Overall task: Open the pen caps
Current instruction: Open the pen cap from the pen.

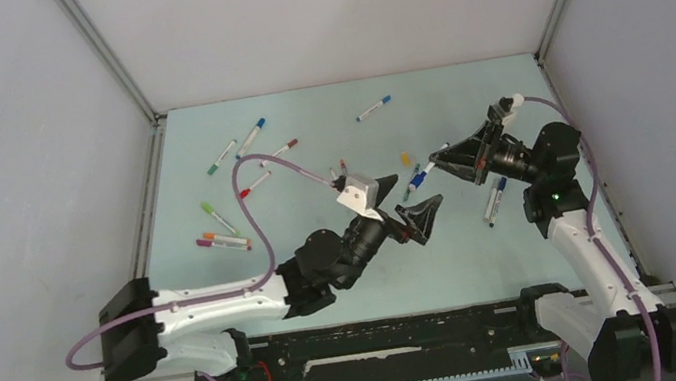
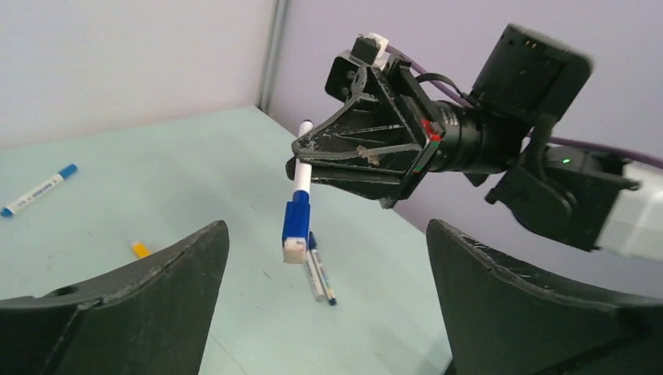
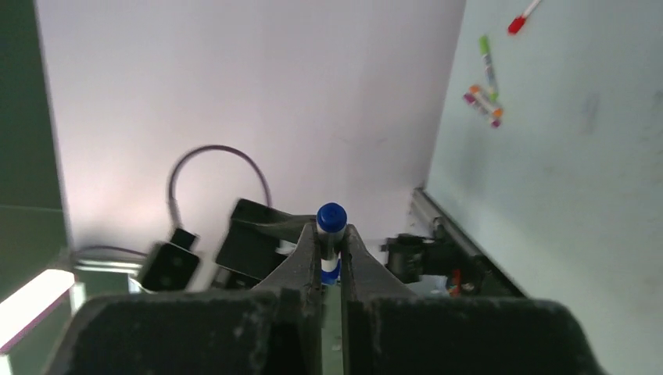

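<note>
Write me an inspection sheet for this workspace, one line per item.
Surface: pale teal table, walled on three sides.
Job's things: capped pens lie scattered, mostly on the left; one blue-capped pen is held off the table; a small yellow cap lies loose mid-table.
Clutter: nothing seen.
Hands: right hand shut on the blue-capped pen; left hand open, empty, facing it.
Cables: purple cable from the left arm loops through the air above the table; second purple cable runs along the right arm.
Surroundings: plain grey walls with metal corner posts.
</note>
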